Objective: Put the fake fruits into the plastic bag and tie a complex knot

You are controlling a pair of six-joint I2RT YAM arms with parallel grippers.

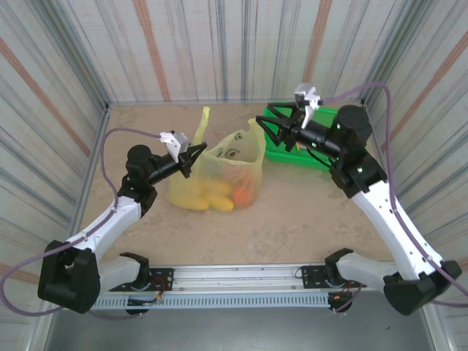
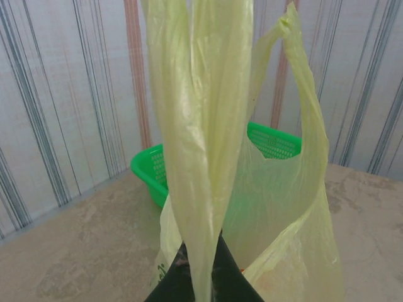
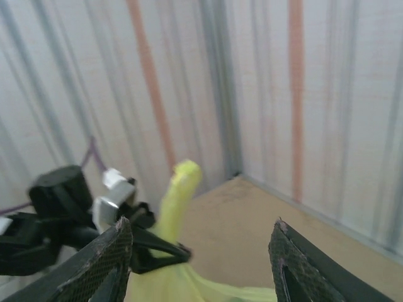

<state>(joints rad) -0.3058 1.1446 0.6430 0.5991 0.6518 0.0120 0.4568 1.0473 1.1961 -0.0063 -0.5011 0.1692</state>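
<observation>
Standing on the worktop just in front of the left pincer, the plastic bag holds the fake fruits: yellow bananas and one orange ball show through its thin skin. The left pincer is closed on one handle of the bag, and this strip stands straight up above the fingers. The other handle is just beside the right pincer, which is open, its jaws wide apart. Just behind the right pincer sits a green basket; what is in it I cannot tell. The worktop is beige like stone, and striped walls close it on three sides.
</observation>
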